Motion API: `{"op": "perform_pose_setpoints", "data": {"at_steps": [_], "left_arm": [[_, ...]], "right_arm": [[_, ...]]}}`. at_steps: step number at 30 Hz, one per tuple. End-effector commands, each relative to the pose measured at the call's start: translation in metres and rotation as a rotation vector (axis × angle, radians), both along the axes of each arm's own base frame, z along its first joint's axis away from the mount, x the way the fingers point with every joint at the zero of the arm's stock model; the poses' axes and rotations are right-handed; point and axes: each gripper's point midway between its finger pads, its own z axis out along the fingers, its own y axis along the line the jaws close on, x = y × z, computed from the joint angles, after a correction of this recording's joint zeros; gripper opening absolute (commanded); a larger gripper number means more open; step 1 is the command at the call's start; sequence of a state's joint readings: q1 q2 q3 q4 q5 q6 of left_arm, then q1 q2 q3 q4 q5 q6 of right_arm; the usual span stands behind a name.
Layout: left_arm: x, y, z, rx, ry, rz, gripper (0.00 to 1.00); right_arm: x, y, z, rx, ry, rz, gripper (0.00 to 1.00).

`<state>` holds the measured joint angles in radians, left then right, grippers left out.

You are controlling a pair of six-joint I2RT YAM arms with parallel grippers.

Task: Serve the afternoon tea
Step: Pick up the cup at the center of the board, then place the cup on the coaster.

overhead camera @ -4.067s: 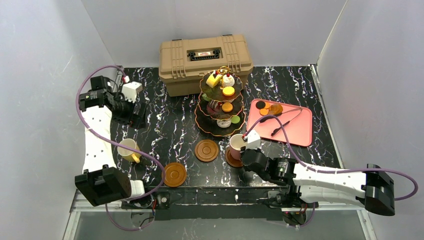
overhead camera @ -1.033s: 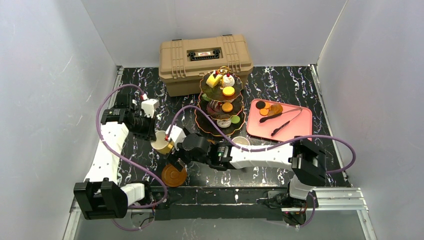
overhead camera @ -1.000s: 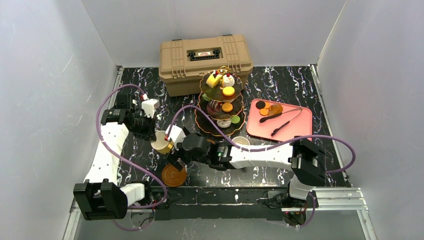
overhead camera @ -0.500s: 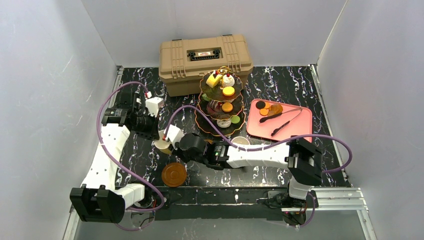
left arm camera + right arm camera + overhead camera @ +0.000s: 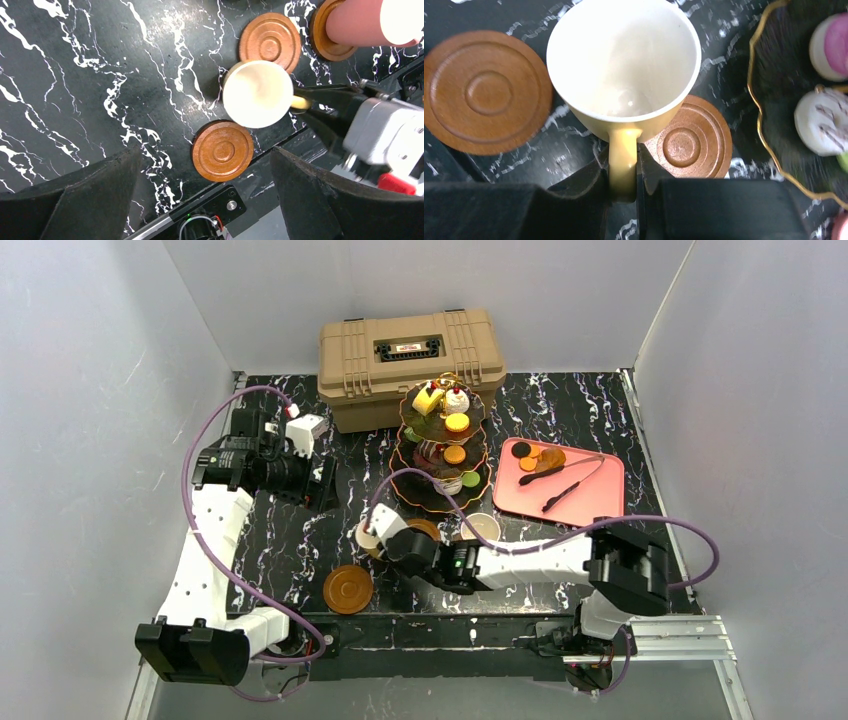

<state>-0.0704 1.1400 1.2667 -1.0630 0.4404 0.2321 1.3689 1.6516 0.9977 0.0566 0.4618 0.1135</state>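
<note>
The yellow cup (image 5: 624, 65) hangs above the table, and my right gripper (image 5: 623, 170) is shut on its handle (image 5: 623, 150). Under it lie two bare brown saucers, one to the left (image 5: 486, 92) and one just right of the handle (image 5: 686, 142). In the top view the yellow cup (image 5: 368, 535) sits left of the middle saucer (image 5: 424, 529). My left gripper (image 5: 322, 483) stands open and empty, back from the cup. The pink cup (image 5: 483, 527) rests on its own saucer (image 5: 325, 42). The three-tier stand (image 5: 445, 445) carries pastries.
A tan toolbox (image 5: 410, 365) stands at the back. A pink tray (image 5: 590, 502) with tongs and macarons lies right of the stand. A third saucer (image 5: 348, 588) lies near the front edge. The stand's gold rim (image 5: 751, 95) is close to the right of the held cup.
My left gripper let go of the yellow cup and drew back toward the rear. My right gripper shut on the handle and carried the cup rightward, toward the middle saucer.
</note>
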Motion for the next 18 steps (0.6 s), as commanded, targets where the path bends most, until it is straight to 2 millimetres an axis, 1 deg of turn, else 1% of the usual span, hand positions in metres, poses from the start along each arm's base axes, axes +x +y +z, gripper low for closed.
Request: {"op": "perform_pose_setpoints", "data": {"at_steps": [1,4,6,10,13,15,18], "left_arm": [[0.000,-0.002,0.012,-0.009,-0.011,-0.011,0.98],[0.003,0.000,0.014,0.007,-0.030,-0.009,0.98],[0.003,0.000,0.013,0.005,-0.027,-0.010,0.98],[0.002,0.001,0.005,0.014,-0.009,-0.016,0.98],[0.002,0.003,0.002,0.028,-0.009,-0.018,0.98],[0.003,0.003,0.002,0.029,-0.012,-0.017,0.98],[0.003,0.003,0.000,0.025,-0.006,-0.016,0.98]], "right_arm": [[0.019,-0.012,0.067,0.247,-0.065,-0.151,0.01],[0.018,-0.027,0.064,0.264,-0.052,-0.182,0.01],[0.017,-0.033,0.063,0.278,-0.043,-0.197,0.01],[0.016,-0.040,0.072,0.321,-0.035,-0.217,0.01],[0.022,-0.053,0.076,0.323,-0.060,-0.272,0.01],[0.026,-0.062,0.074,0.302,-0.072,-0.298,0.01],[0.026,-0.069,0.066,0.266,-0.071,-0.317,0.01]]}}
